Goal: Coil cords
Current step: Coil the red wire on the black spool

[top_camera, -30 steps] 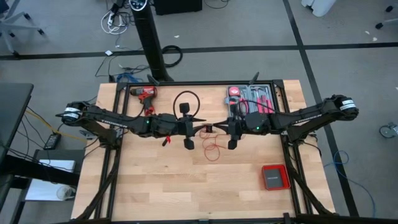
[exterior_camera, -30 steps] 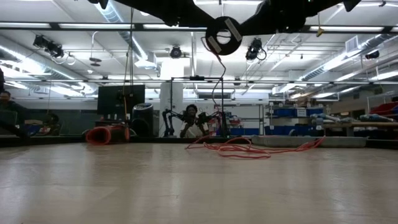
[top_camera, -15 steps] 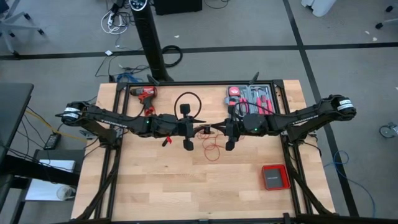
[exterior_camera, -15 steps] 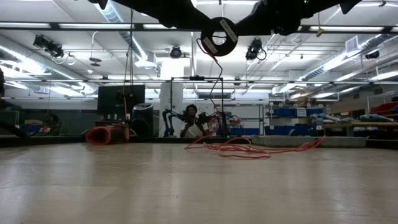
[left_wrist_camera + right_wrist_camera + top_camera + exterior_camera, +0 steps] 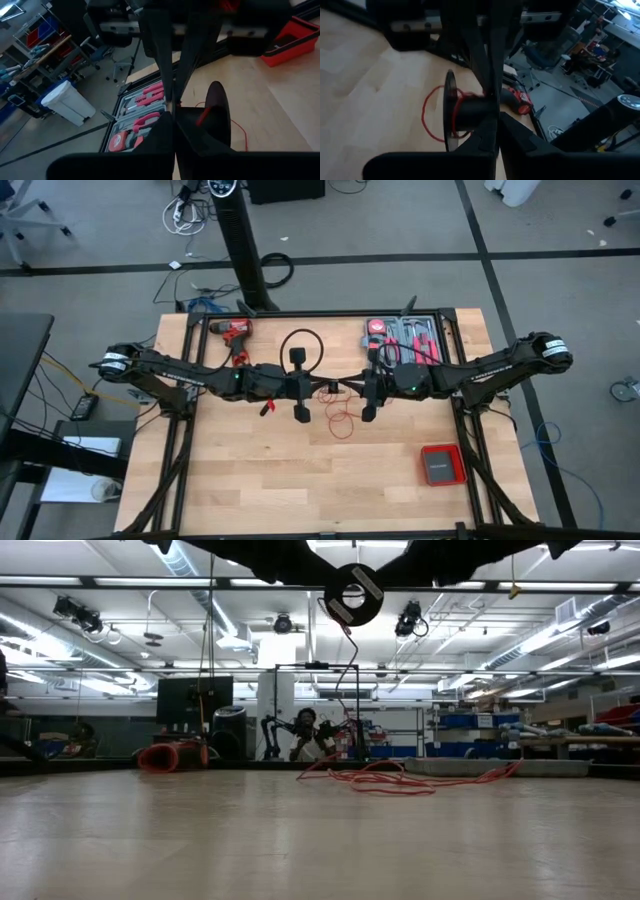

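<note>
A small black spool (image 5: pixel 331 388) wound with thin red cord (image 5: pixel 462 100) hangs high over the table's middle, between my two grippers. In the low view its round disc (image 5: pixel 352 595) faces the table's near edge. A strand of cord (image 5: pixel 347 670) drops from the spool to loose red loops on the wood (image 5: pixel 343 422). My left gripper (image 5: pixel 316 388) comes level from the table's left. My right gripper (image 5: pixel 348 388) comes level from the right. Both sets of fingers lie together at the spool. My left gripper meets the spool at the end of its hub (image 5: pixel 186 122), beside the disc (image 5: pixel 218 112), coming level from the table's left. The fingers themselves hide the exact spot. The spool is clear of the table, its axis level. My right gripper meets the hub's end (image 5: pixel 487 114) from the opposite side, level from the table's right, with only a narrow slit between its fingers (image 5: pixel 482 137). Wound cord and the far disc (image 5: pixel 449 110) lie beyond the tips. I cannot see whether it pinches the hub or a rim.
A red-and-black drill (image 5: pixel 233 330) lies at the far left. An open tool case with red-handled tools (image 5: pixel 405 335) sits at the far right, and a flat red box (image 5: pixel 440 465) at the near right. Bare wood (image 5: pixel 250 480) fills the near half.
</note>
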You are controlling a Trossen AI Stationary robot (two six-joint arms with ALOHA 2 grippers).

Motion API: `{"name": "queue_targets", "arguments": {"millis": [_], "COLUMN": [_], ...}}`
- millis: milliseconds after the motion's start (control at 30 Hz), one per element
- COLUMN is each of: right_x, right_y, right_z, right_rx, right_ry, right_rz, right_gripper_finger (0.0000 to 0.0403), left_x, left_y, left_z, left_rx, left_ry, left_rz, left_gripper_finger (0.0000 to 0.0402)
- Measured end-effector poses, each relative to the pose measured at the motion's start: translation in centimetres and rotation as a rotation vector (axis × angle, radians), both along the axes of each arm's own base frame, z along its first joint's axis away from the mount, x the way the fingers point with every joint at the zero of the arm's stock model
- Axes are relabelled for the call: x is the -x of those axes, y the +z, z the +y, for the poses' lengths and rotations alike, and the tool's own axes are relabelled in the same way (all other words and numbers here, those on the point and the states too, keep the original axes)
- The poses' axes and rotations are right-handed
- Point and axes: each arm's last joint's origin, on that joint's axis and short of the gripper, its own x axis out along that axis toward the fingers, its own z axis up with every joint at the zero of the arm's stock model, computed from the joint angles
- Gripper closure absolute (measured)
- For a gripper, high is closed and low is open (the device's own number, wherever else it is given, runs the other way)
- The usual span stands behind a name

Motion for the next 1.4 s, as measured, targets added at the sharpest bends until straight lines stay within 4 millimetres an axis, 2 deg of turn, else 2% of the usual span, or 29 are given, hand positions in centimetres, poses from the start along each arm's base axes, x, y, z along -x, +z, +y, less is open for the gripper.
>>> {"name": "queue_targets", "arguments": {"millis": [200,333,467,567,833,933,1233,1400], "right_x": [0.5,2.3,4.1,4.3,2.8,2.3,0.4,0.0], "right_y": [0.9,2.5,2.8,1.7,-3.3,-3.6,-5.4,-5.7], "right_z": [0.4,0.6,-0.2,-1.1,-3.2,-3.3,-2.9,-2.6], "right_rx": [-0.017,-0.006,-0.063,-0.143,-0.300,-0.370,-0.424,-0.484], "right_ry": [0.013,-0.039,-0.121,-0.106,-0.065,0.017,0.065,0.143], "right_rz": [-0.051,-0.082,-0.028,-0.007,-0.072,-0.149,-0.181,-0.205], "right_gripper_finger": [0.0344,0.0325,0.0321,0.0323,0.0324,0.0325,0.0325,0.0325], "left_x": [0.0,0.0,0.0,0.0,-0.1,-0.1,-0.1,-0.1], "left_y": [-0.1,-0.1,0.0,0.5,1.9,2.1,2.2,2.2], "left_z": [0.0,0.1,0.1,0.1,0.2,0.2,0.2,0.2], "left_rx": [0.009,0.005,0.003,0.005,0.024,0.025,0.028,0.025], "left_ry": [0.009,0.019,0.031,0.038,0.062,0.061,0.072,0.084], "left_rz": [0.002,0.004,-0.005,-0.045,-0.197,-0.213,-0.230,-0.228], "left_gripper_finger": [0.0400,0.0400,0.0401,0.0401,0.0401,0.0401,0.0401,0.0401]}}
